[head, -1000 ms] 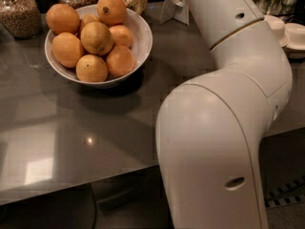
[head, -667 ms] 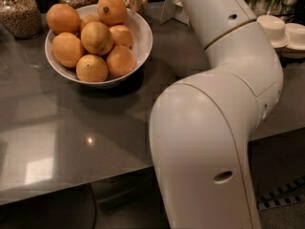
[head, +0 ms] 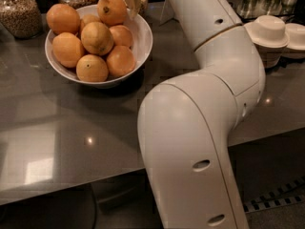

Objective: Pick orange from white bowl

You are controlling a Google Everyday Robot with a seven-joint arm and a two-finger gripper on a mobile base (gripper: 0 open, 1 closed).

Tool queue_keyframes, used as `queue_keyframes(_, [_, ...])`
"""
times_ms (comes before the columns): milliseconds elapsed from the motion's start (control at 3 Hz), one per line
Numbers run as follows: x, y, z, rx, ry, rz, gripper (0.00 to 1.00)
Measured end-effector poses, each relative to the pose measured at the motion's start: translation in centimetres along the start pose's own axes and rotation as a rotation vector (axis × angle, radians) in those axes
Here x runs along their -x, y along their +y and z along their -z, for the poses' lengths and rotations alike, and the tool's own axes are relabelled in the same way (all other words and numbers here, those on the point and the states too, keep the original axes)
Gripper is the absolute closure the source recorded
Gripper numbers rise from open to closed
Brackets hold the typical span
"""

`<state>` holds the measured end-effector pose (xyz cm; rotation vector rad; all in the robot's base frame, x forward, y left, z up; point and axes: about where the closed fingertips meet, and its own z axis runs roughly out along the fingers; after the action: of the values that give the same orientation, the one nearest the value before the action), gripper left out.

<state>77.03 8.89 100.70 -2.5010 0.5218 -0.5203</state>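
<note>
Deep-orange orange (head: 112,8) on top of a full white bowl (head: 145,42) on a grey tabletop (head: 71,128).
The orange is round and richly coloured, with a small dark brown stem scar facing forward and slightly left. It sits highest in the heap, at the back of the bowl near the far rim, resting on the other oranges (head: 66,49) beneath it. The white bowl is wide, deep, round and glossy. It stands upright toward the tabletop's far left corner, close to the far edge. The robot's hand is mostly out of view, up past the top of the scene, with a finger showing by the bowl's far right rim.
</note>
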Motion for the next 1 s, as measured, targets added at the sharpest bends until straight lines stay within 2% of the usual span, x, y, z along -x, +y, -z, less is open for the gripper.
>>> queue_keyframes(1000, [0.2, 0.3, -3.1, 0.022, -0.038, 0.021, 0.20])
